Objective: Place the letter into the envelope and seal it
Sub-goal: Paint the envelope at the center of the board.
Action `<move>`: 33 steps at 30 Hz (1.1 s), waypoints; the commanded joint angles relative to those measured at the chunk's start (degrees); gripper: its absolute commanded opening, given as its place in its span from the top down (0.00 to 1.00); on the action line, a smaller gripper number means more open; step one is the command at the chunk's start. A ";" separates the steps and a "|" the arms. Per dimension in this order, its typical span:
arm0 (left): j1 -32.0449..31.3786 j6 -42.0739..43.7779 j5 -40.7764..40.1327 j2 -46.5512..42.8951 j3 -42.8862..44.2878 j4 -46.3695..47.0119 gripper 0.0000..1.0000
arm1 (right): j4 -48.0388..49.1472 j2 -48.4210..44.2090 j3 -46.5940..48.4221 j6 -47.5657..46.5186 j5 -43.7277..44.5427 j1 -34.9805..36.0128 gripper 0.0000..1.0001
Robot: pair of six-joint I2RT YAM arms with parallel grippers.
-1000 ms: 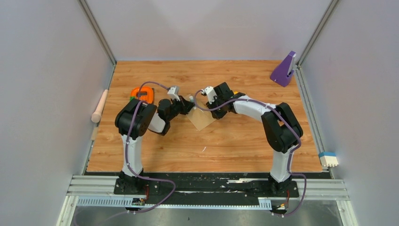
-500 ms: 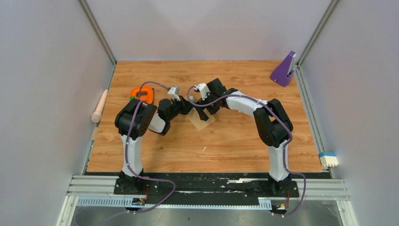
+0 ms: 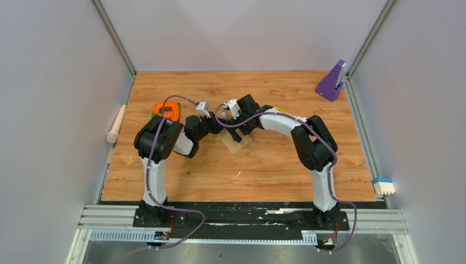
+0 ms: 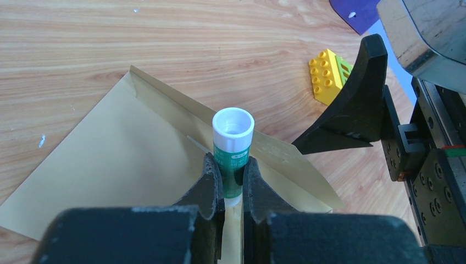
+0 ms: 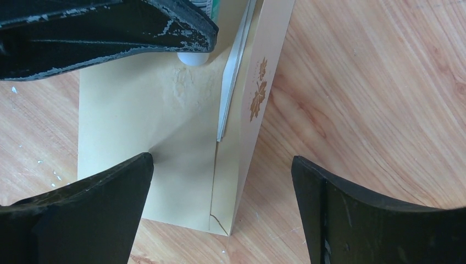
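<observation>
1. The left gripper (image 4: 231,166) is clamped on a glue stick (image 4: 233,132). In the left wrist view the stick stands upright at the centre of the frame, its lower end down on the envelope (image 4: 110,165).
2. The right gripper (image 5: 221,162) is spread wide and holds nothing. Its two fingers fill the lower corners of the right wrist view and stand either side of the envelope's flap edge.
3. The envelope lies flat on the table (image 4: 110,44), centre-left in the left wrist view.
4. The letter (image 5: 233,77) shows only as thin white edges at upper centre of the right wrist view. It seems already tucked inside.
5. The step in hand looks like gluing for the seal, and insertion appears done.
6. The next move likely calls for drawing the stick along the flap line, then folding the flap and pressing it down. The free right claw can pin the envelope so it does not slide.
</observation>
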 commanded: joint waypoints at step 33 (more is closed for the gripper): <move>4.18 -3.04 9.13 -8.06 0.91 2.79 1.00 | -1.67 -3.21 2.48 -0.90 -8.85 -1.16 0.00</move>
